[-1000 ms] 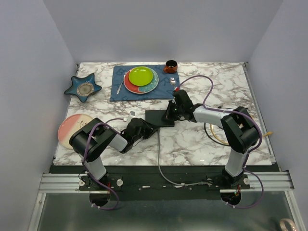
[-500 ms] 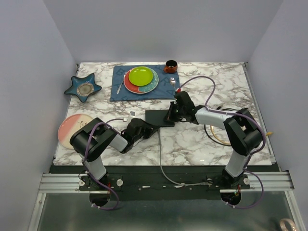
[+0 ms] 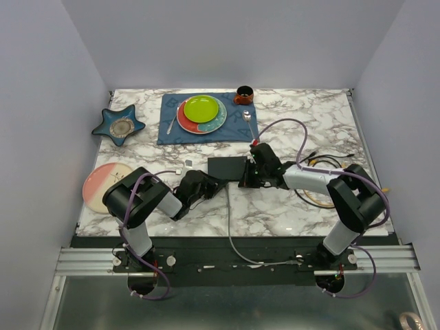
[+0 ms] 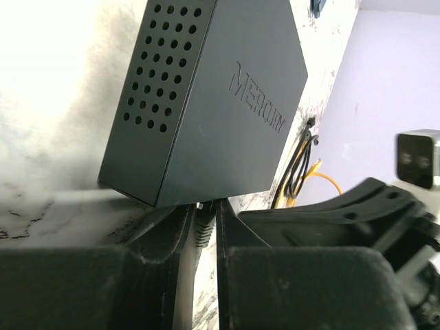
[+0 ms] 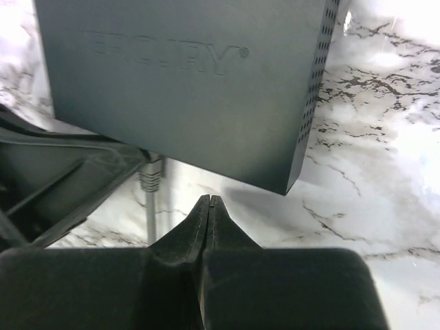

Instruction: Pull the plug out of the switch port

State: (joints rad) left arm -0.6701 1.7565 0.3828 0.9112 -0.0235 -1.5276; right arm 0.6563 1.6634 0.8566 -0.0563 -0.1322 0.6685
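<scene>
Left claw (image 4: 204,210) nipped on the plug (image 5: 151,172) at the switch (image 4: 206,103).
Right claw (image 5: 208,205) closed, empty, switch just ahead.

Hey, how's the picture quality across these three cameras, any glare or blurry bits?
Top external: evenly lit, sharp, mild sheen on the marble table. Left wrist: marble at upper left blown out white; switch lettering crisp, near fingers dark and soft. Right wrist: glare upper right, fingers dark.
</scene>
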